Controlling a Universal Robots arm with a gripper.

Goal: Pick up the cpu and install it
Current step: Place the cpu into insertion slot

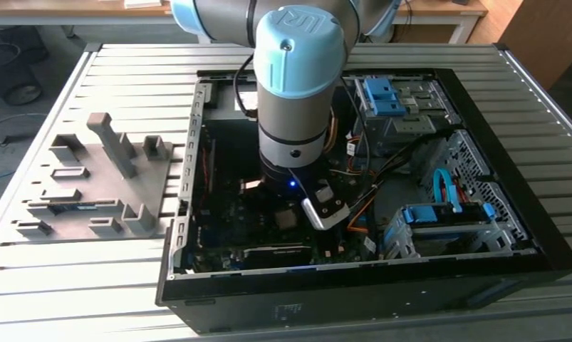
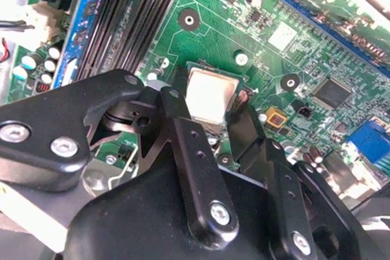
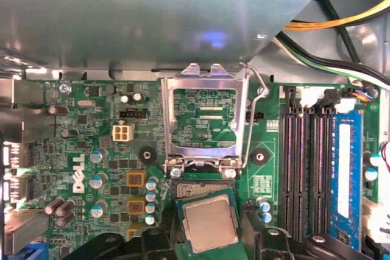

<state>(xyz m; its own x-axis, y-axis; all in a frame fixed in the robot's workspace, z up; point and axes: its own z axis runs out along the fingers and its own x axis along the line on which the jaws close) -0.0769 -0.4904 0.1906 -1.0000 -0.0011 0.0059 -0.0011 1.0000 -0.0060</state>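
The cpu (image 3: 210,223), a small square chip with a silvery top and green edge, sits between my gripper's (image 3: 210,234) black fingers (image 3: 159,238). The gripper is part open around it, one finger at each side. In the second wrist view the cpu (image 2: 210,94) sits slightly tilted over the dark socket recess, with the gripper (image 2: 207,111) around it. The socket's metal load frame (image 3: 204,83) is flipped open beside it, and its lever (image 3: 255,114) is raised. In the exterior view my arm (image 1: 295,107) reaches down into the open computer case (image 1: 513,235).
On the green motherboard (image 3: 91,150), black memory slots (image 3: 304,162) with a blue-labelled module (image 3: 344,175) run beside the socket. A grey metal box (image 3: 152,10) and loose cables (image 3: 329,22) lie past the load frame. A grey fixture plate (image 1: 95,185) lies on the exterior view's left.
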